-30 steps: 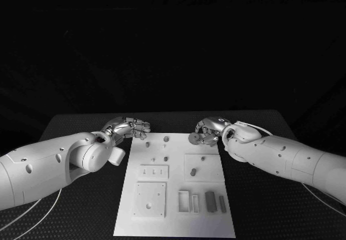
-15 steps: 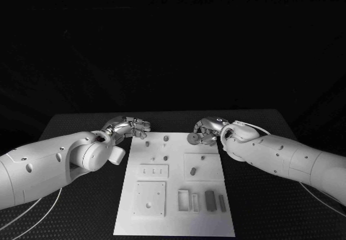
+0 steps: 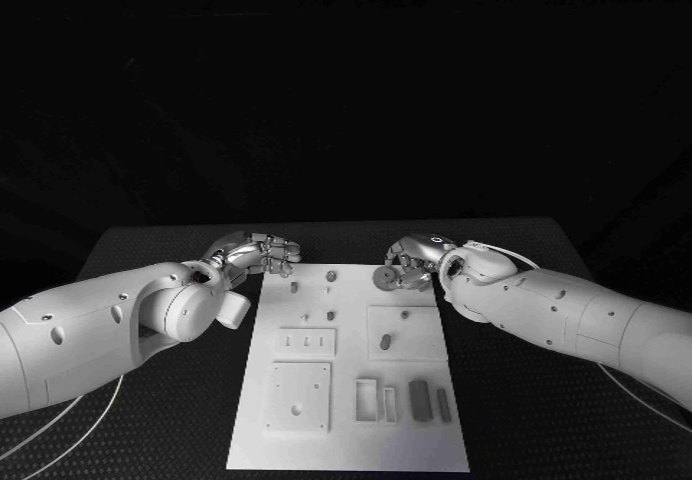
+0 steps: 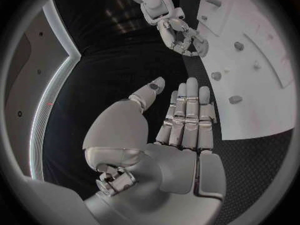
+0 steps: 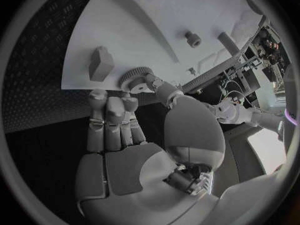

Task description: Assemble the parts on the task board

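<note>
The white task board [image 3: 361, 440] lies lengthwise in the middle of the table. My right hand [image 3: 414, 262] hovers at the board's far right corner and pinches a small toothed gear [image 3: 387, 277] between thumb and fingers. In the right wrist view the gear [image 5: 134, 77] sits at the fingertips of the right hand [image 5: 125, 135], just off the board's edge [image 5: 144, 20], near a small block [image 5: 100, 62]. My left hand [image 3: 260, 254] stays beside the board's far left corner. The left wrist view has this left hand [image 4: 181, 125] with fingers straight and nothing in it.
Short pegs [image 3: 296, 288] stand at the far end of the board, and a slot piece [image 3: 385, 343] sits in a square plate. Dark bars [image 3: 420, 400] lie beside empty trays near the front. Two raised plates [image 3: 300, 397] occupy the left side.
My right hand has shifted slightly left with the gear, over the board's far right corner. The left hand has not moved.
</note>
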